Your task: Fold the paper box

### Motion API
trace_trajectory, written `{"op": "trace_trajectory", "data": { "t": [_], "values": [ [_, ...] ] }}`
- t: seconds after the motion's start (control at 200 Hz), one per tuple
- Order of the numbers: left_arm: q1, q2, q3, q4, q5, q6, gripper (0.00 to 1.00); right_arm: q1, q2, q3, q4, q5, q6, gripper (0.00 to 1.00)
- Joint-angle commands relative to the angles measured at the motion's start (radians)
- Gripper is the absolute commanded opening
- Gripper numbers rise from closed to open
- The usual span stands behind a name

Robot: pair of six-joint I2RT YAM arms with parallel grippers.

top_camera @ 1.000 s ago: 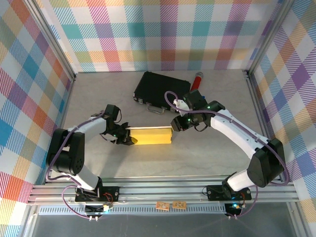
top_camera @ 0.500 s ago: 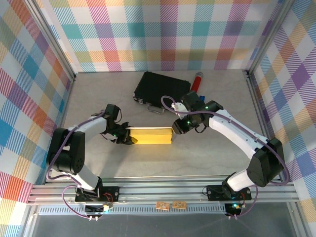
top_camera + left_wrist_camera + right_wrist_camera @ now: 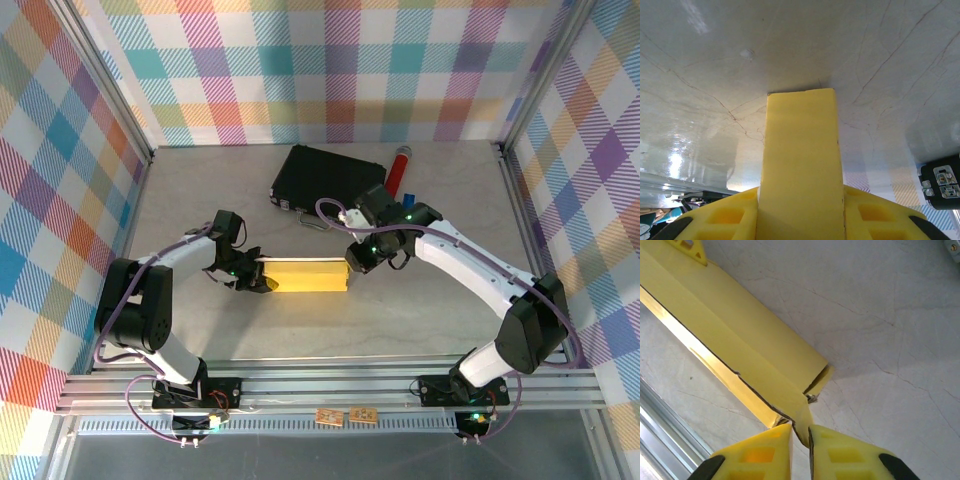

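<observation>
1. The box (image 3: 305, 274) lies mid-worktop (image 3: 420, 320), its long side parallel to the near edge.
2. The left gripper (image 3: 257, 276) clamps the box's left end between its fingers.
3. The right gripper (image 3: 800, 432), nearly closed, is closing around a thin flap at the box's right end.
4. A black case (image 3: 320, 180) sits beyond the box, near the far edge.

I get bright, even overhead light in the top view, with soft shadows on the table (image 3: 420, 310). In the left wrist view, glare streaks the lower left and the paper box (image 3: 800, 165) blurs near the lens.
</observation>
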Motion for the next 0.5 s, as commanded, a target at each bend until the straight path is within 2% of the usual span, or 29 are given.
{"op": "trace_trajectory", "data": {
  "t": [0.0, 0.22, 0.495],
  "values": [
    [0.008, 0.032, 0.005, -0.055, -0.081, 0.016, 0.19, 0.006, 0.005, 0.019, -0.027, 0.023, 0.002, 0.15],
    [0.009, 0.032, 0.007, -0.056, -0.082, 0.019, 0.19, 0.011, 0.03, 0.043, -0.036, 0.031, 0.048, 0.0],
    [0.007, 0.031, 0.006, -0.055, -0.083, 0.016, 0.19, 0.021, 0.061, 0.08, -0.062, 0.022, 0.156, 0.0]
  ]
}}
